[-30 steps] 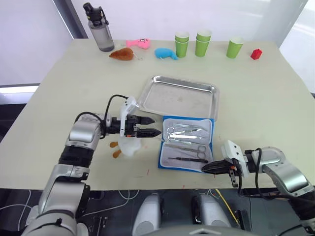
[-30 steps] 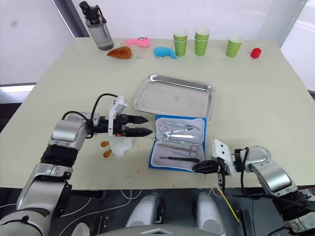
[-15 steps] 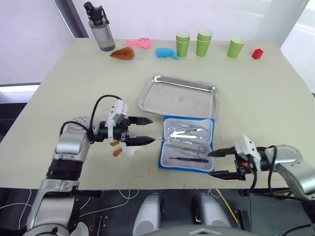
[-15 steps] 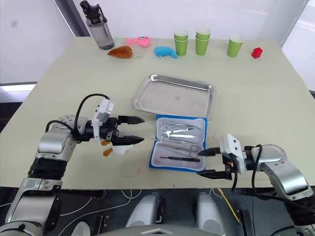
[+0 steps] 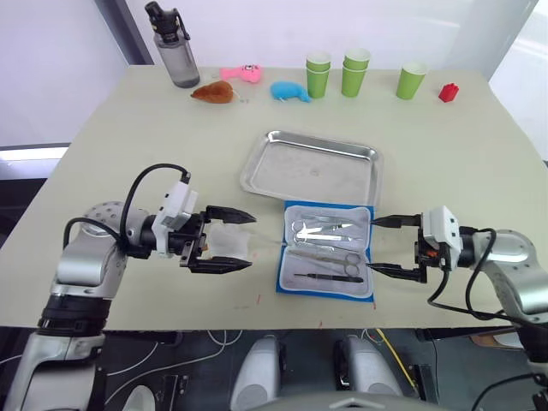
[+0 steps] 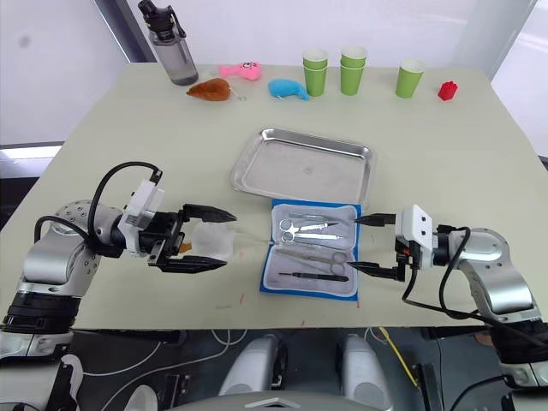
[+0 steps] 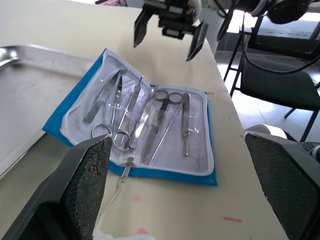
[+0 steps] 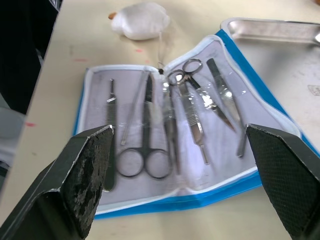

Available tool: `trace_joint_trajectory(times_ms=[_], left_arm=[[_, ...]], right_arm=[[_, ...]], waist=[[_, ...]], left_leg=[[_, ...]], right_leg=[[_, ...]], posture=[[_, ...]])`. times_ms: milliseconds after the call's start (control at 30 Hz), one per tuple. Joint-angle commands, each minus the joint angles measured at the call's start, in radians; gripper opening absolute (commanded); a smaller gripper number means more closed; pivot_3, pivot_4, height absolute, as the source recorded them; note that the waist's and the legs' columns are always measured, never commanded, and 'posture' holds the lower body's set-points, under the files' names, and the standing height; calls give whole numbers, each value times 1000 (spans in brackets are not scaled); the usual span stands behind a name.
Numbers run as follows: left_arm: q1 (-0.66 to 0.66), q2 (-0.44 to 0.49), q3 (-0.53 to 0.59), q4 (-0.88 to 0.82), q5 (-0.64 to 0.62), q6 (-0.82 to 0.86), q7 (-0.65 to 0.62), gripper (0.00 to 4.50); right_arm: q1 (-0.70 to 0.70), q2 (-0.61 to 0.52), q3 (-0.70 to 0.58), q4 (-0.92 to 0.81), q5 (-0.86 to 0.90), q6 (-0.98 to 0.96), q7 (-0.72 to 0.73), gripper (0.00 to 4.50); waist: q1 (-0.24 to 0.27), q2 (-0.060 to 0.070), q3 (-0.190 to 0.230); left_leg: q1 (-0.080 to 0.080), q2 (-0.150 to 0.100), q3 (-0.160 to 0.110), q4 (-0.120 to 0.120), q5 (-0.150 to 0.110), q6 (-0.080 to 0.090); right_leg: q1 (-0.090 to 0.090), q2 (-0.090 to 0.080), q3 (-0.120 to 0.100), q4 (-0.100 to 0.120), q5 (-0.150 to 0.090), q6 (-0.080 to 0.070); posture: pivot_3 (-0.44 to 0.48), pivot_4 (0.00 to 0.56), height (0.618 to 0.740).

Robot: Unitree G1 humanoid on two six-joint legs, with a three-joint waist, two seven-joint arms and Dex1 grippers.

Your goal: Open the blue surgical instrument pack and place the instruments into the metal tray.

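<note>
Pack: you have the blue pack [image 5: 327, 251] lying open on the table [image 5: 128, 137], just in front of the empty metal tray [image 5: 312, 168].
Instruments: scissors and forceps [image 8: 170, 110] sit in clear pockets.
Left gripper [image 5: 229, 241]: spread wide, holding nothing, beside the pack.
Right gripper [image 5: 385, 246]: spread wide, empty, at the pack's other edge.
Advice: pinch one handle, slide it out along its pocket.
Wrist views: they show the separate tools; head views show the tray's whole outline.
</note>
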Motion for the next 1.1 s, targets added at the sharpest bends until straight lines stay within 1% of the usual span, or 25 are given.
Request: trace_joint_trajectory(times_ms=[33,267,500,833,1100], left_arm=[[0,13,15,-59,-42,10,-25,4500],[5,14,15,-84,-61,32,-8,4500],[28,18,23,-112,-79,53,-4,4500],[38,15,16,-122,-90,65,7,4500],[60,8,15,-119,-92,60,7,4500]], right_arm=[[-63,28,26,59,-36,-65,4,4430],[-121,61,68,167,-73,-90,19,4430],[-97,66,87,194,-87,-92,32,4430],[-107,98,148,318,-188,-125,0,4430],[-98,94,180,341,-206,-93,12,4430]], waist=[[-1,0,0],[0,0,0],[-1,0,0],[-3,0,0],[-4,0,0]], left_leg=[[0,0,0,0,0,0],[-1,0,1,-1,0,0],[-1,0,2,-1,0,0],[0,0,3,-1,0,0],[3,1,3,-1,0,0]], right_leg=[[0,0,0,0,0,0],[-2,0,1,0,0,0],[-2,0,1,0,0,0],[-2,1,2,1,0,0],[0,1,3,1,0,0]], posture=[[0,150,734],[0,150,734],[0,150,734],[0,150,734],[0,150,734]])
